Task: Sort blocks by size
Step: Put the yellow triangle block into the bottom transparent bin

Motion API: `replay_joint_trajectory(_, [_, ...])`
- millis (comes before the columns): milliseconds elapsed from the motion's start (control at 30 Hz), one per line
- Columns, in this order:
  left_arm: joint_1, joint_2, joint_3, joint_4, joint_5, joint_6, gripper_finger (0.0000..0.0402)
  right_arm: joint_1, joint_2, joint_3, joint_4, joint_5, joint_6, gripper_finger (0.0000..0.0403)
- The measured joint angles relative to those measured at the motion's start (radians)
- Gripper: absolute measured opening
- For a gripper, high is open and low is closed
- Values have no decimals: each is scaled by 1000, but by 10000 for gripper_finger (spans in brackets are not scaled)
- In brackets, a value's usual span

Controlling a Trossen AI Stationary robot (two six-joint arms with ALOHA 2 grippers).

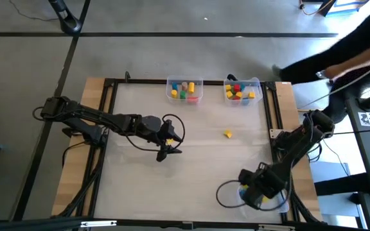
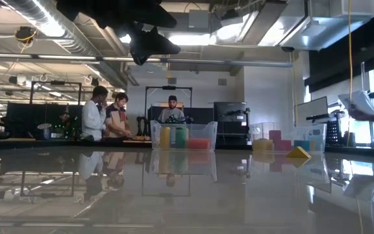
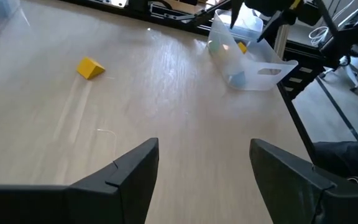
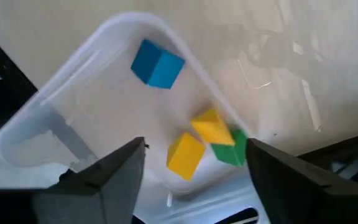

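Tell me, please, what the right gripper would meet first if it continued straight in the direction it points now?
Most likely the clear bin directly below it. The right gripper has open fingers and points down into it, toward the two yellow blocks and the green block. Depth is unclear, so a yellow block may come first.

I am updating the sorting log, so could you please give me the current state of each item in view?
Left gripper: open, empty, above mid-table.
Right gripper: fingers open, over the near bin.
Near bin: upright, holds a blue block and others.
Yellow wedge block: loose on table.
Two far bins: upright, filled with blocks.
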Motion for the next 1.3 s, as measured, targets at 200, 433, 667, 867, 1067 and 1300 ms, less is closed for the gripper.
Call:
replay_joint_trajectory(200, [0,0,0,0,0,0,239,-124,-1,0,-44,-4,-182,313])
replay_joint_trajectory(433, [0,0,0,-1,0,0,239,-264,-1,0,-71,164,-416,309])
replay_joint_trajectory(667, [0,0,0,-1,0,0,239,-435,-21,-54,-56,346,-573,308])
replay_joint_trajectory(867, [0,0,0,0,0,0,239,-629,-92,-213,65,468,-655,308])
replay_joint_trajectory(1067, [0,0,0,0,0,0,239,-817,-130,-379,294,487,-705,308])
replay_joint_trajectory(1300, [0,0,0,0,0,0,239,-893,-130,-501,580,465,-741,308])
